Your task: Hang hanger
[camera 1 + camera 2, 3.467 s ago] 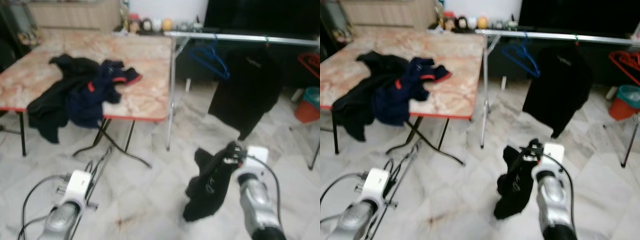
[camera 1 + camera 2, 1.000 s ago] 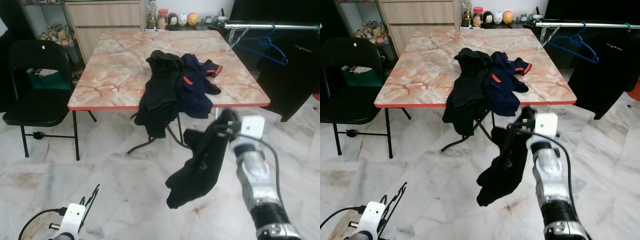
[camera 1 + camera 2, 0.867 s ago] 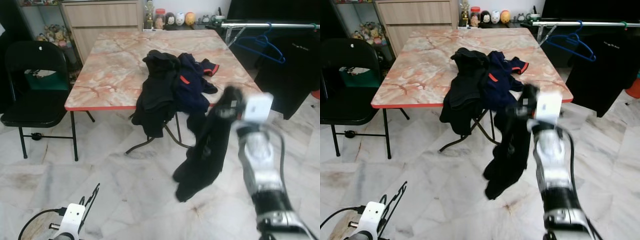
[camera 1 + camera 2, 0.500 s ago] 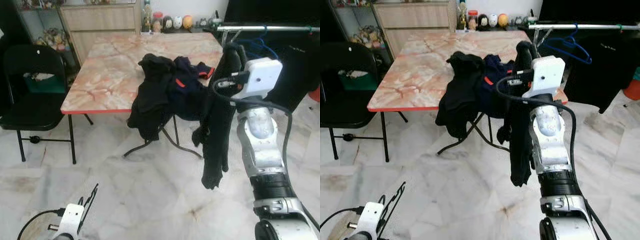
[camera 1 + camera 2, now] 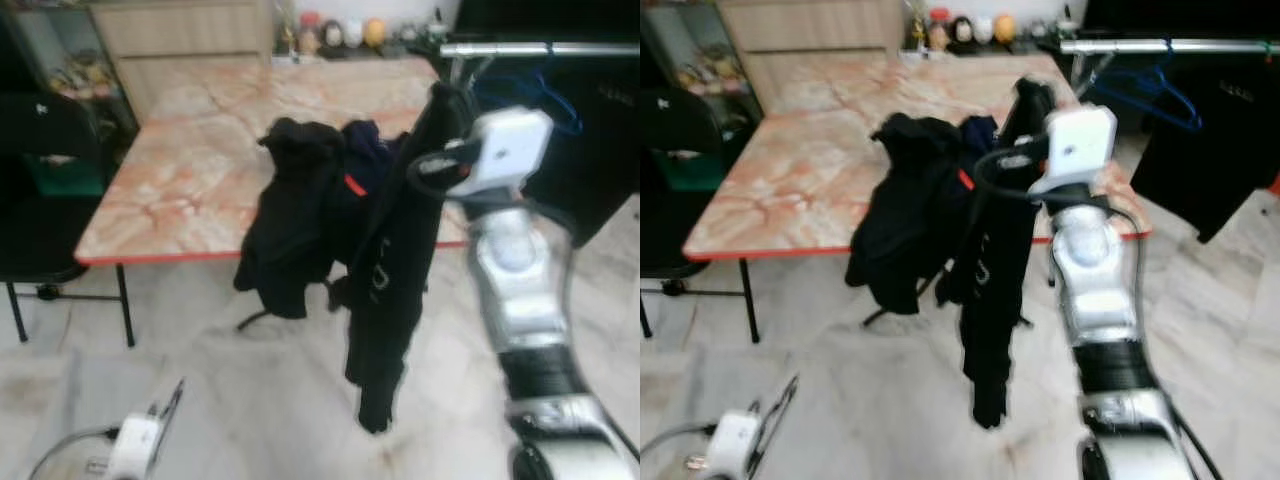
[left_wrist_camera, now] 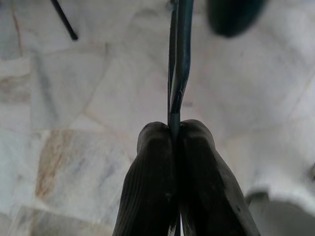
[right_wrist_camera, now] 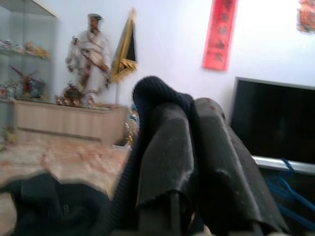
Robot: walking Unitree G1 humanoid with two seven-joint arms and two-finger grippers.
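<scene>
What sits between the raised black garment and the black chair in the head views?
The marble-top table, with a heap of dark clothes on its near edge, lies between the black garment held by the right gripper and the chair.

Clothes pile [image 5: 310, 190] blocks the tabletop [image 5: 190, 180] at 12 o'clock; bare floor [image 5: 250, 400] lies open at 9, rail [image 5: 540, 48] crosses at 1

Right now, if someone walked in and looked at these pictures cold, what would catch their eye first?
Most likely the long black garment hanging from the raised right pincer, dangling in front of the marble-patterned table. Next, the heap of dark clothes spilling over the table's near edge. The left pincer, low over the floor, is clamped on a thin hanger.
</scene>
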